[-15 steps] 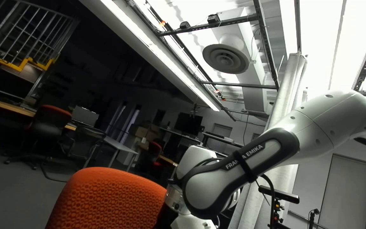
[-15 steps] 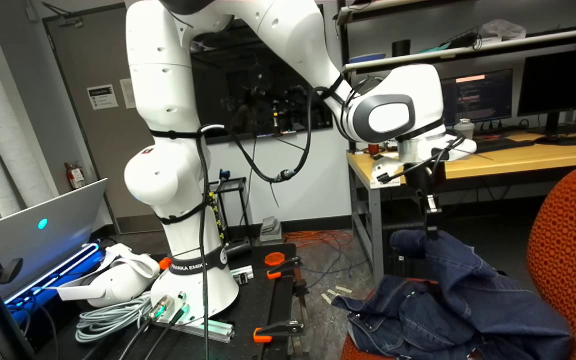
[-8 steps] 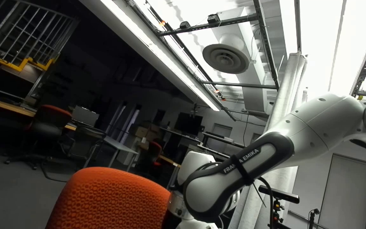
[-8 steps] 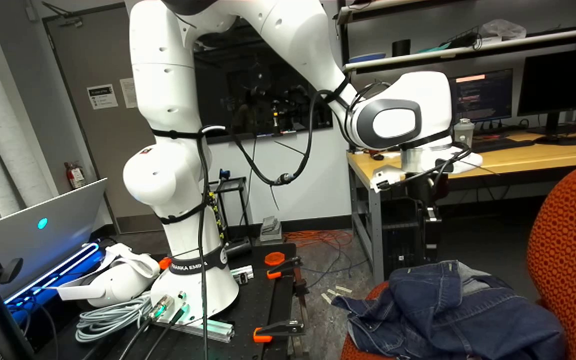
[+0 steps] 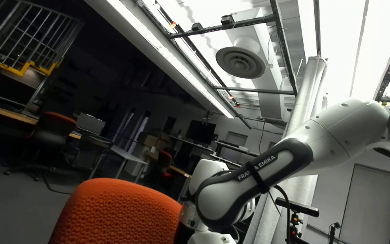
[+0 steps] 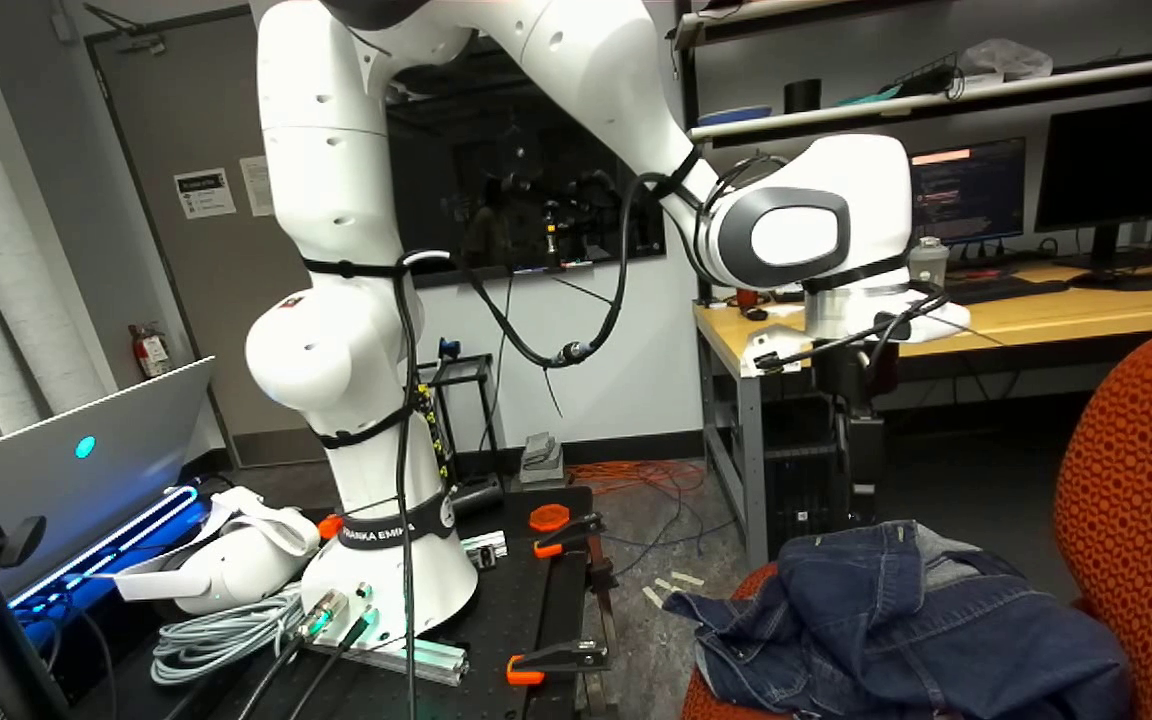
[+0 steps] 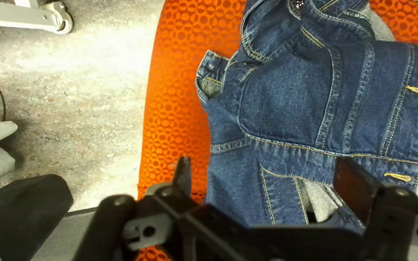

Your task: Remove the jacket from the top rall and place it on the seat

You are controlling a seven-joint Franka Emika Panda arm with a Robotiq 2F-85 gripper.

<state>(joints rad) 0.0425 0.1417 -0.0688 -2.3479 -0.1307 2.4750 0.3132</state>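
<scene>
the end effector (image 7: 265, 175) gapes wide and empty, apparently just above the denim jacket (image 7: 289, 105)

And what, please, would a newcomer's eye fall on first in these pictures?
Probably the white arm arching across an exterior view, with the orange chair back at that view's right edge. In the wrist view, the rumpled blue denim jacket stands out on the orange seat, beneath the open pincer.
</scene>
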